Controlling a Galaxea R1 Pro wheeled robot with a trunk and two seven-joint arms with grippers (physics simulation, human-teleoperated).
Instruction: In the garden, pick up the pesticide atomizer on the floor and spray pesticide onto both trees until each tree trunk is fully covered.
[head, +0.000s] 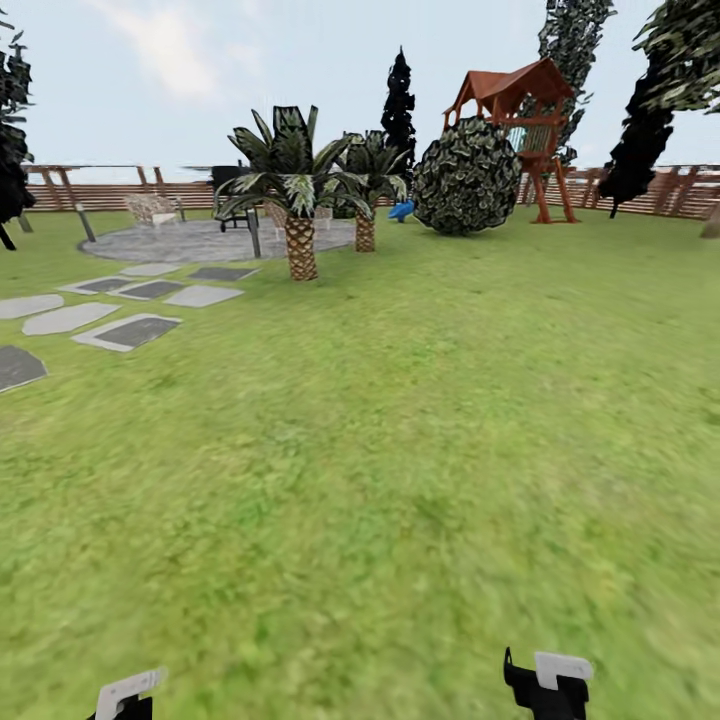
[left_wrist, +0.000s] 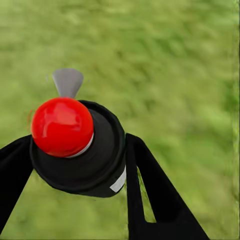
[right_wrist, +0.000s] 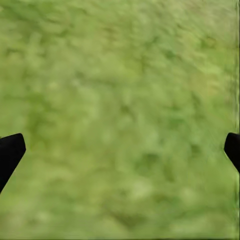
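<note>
pesticide atomizer (left_wrist: 80, 150): sitting between the two black fingers of the left gripper (left_wrist: 75, 170) in the left wrist view; showing a round black body, a glossy red ball top and a small grey trigger-like tab beyond it; hanging over blurred grass
left gripper: clamping the atomizer, one finger (left_wrist: 155, 200) pressing its side and the other finger lying against the opposite side; in the head view only its white-and-black tip is peeking in at the lower edge
right gripper (right_wrist: 120, 150): fingers spread wide apart and holding nothing, with lawn showing between them; in the head view its black-and-white end is sitting at the lower edge, right of centre
garden (head: 400, 450): broad green lawn stretching ahead of the robot
floor (head: 190, 242): grey rounded paving lying far off at the upper left, with a wicker bench (head: 152, 208) standing on it
stepping stones (head: 130, 330): flat grey slabs trailing across the grass from the left edge toward the paving
palms (head: 295, 200): two short ones standing near the paving
round shrub (head: 467, 177): sitting beside a wooden play tower (head: 525, 130)
fence (head: 680, 192): brown slats running along the back
</note>
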